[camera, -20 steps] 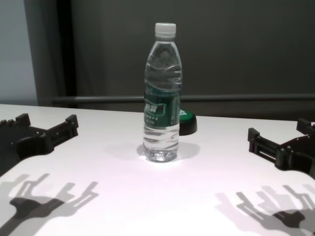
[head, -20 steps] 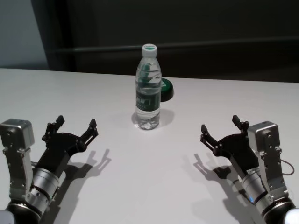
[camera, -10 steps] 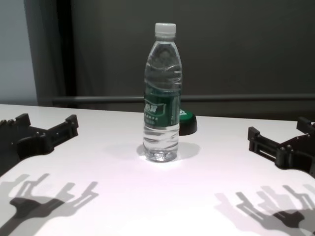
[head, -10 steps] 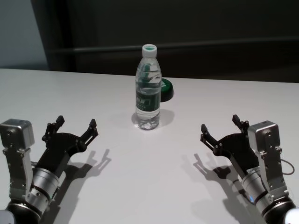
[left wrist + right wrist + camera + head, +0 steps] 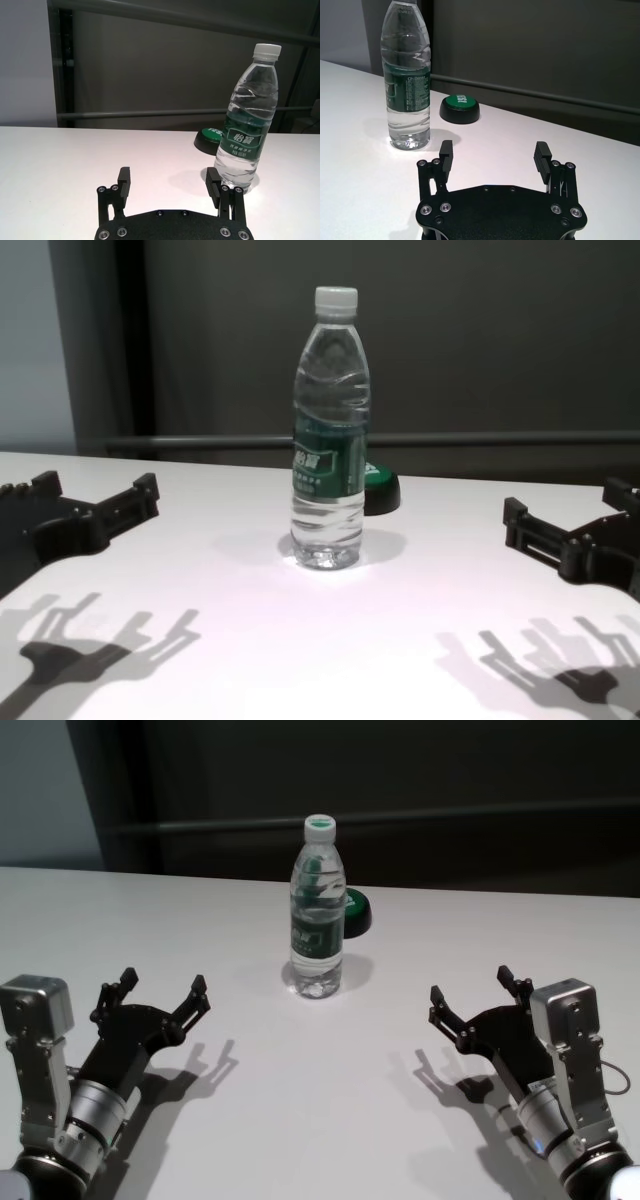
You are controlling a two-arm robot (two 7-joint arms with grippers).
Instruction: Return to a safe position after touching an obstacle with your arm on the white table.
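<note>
A tall clear water bottle (image 5: 317, 915) with a white cap and dark green label stands upright mid-table on the white table (image 5: 300, 1090). It also shows in the chest view (image 5: 329, 440), the left wrist view (image 5: 246, 120) and the right wrist view (image 5: 409, 80). My left gripper (image 5: 160, 992) is open and empty, low at the near left, well apart from the bottle; it shows in the chest view (image 5: 95, 495) and its own wrist view (image 5: 169, 181). My right gripper (image 5: 472, 990) is open and empty at the near right, also apart; see chest view (image 5: 565, 515) and its wrist view (image 5: 493, 155).
A small low black-and-green round object (image 5: 355, 912) sits just behind and right of the bottle, also in the chest view (image 5: 380, 490). A dark wall with a horizontal rail (image 5: 480, 815) runs behind the table's far edge.
</note>
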